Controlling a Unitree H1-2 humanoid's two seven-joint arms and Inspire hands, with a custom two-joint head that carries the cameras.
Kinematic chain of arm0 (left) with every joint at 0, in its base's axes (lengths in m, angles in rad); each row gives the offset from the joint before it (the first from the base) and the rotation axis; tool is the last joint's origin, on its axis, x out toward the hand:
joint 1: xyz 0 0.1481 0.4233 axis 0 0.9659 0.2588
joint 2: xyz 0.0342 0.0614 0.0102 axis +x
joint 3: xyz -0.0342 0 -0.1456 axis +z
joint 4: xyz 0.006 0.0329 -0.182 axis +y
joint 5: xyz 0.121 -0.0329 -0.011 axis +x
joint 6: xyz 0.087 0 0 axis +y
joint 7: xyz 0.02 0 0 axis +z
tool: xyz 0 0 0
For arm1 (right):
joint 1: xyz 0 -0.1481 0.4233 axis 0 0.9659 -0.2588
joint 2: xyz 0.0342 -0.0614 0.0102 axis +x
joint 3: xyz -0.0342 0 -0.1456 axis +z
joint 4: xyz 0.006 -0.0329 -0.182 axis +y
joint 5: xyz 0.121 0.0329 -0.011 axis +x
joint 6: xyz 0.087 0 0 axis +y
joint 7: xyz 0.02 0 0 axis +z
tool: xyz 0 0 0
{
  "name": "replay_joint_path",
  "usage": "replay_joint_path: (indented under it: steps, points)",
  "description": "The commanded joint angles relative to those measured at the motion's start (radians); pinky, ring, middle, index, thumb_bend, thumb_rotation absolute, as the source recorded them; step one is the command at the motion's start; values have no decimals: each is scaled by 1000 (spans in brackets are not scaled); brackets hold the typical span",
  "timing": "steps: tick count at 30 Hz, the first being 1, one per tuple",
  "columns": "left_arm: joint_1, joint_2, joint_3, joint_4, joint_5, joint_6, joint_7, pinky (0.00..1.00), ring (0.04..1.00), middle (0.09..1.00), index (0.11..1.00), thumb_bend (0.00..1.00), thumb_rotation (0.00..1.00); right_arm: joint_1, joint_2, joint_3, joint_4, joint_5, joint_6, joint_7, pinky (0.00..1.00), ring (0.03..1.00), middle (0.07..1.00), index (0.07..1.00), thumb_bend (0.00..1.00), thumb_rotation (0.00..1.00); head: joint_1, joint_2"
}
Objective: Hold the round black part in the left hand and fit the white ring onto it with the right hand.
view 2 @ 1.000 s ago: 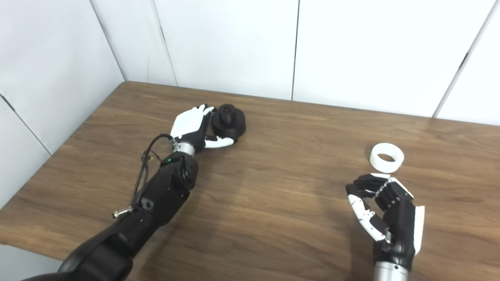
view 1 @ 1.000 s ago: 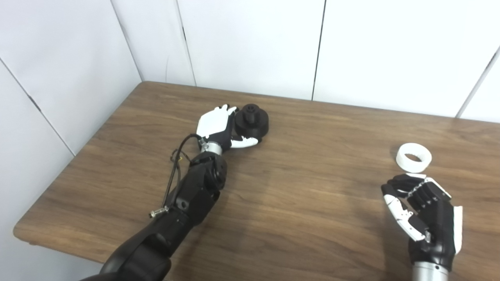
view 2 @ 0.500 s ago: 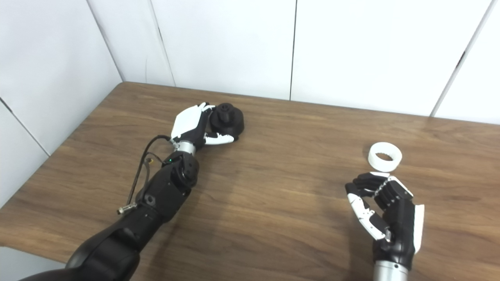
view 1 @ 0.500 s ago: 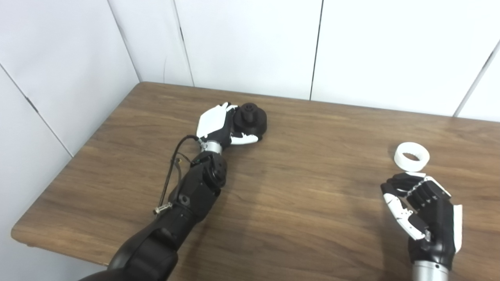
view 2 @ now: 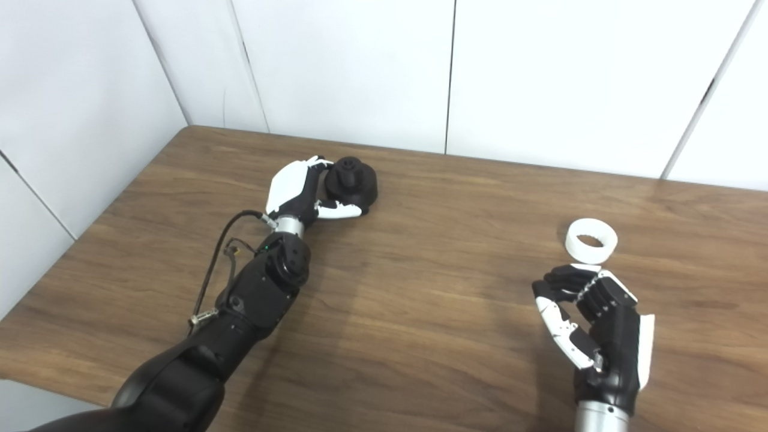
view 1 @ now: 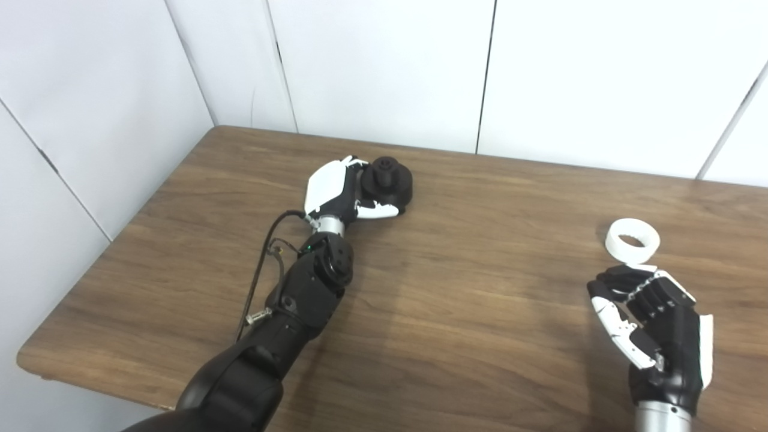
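The round black part (view 1: 390, 183) with a knob on top sits on the wooden table (view 1: 480, 324) at the far left-centre. My left hand (view 1: 332, 193) is against its left side, with the fingers curled over its rim and the thumb along its front, only partly closed on it. The white ring (view 1: 632, 240) lies flat on the table at the right; it also shows in the right eye view (view 2: 591, 240). My right hand (view 1: 654, 318) is held about level just in front of the ring, a small gap away, with its fingers half curled and holding nothing.
White wall panels (view 1: 384, 66) stand right behind the table and along its left side. The table's left front corner (view 1: 27, 357) and its front edge are close to my left arm. A loose cable (view 1: 264, 270) hangs along the left forearm.
My left hand's fingers have curled tighter around the black part, and the forearm has shifted a little to the right. The right hand and the ring have not moved.
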Motion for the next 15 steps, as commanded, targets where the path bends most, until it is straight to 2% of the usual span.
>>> replay_joint_path:
  steps: [1,6,10,15]
  points:
    - [-37,7,-1,-10,-1,-17,9,929,958,916,672,797,298,34,3,-2,-39,2,-12,3,412,500,502,484,518,6,2,1]
    - [-19,3,-8,-43,-2,-12,-10,921,954,913,663,814,291,32,3,-3,-38,-3,-13,1,404,496,502,484,518,6,1,2]
    - [1,5,-21,-73,-7,-20,-45,959,962,915,658,828,288,31,4,-1,-36,-8,-14,0,408,496,501,485,519,7,2,3]
    - [24,3,-39,-107,-9,-14,-83,934,954,915,657,849,293,29,6,1,-34,-7,-14,1,423,503,500,485,519,6,3,2]
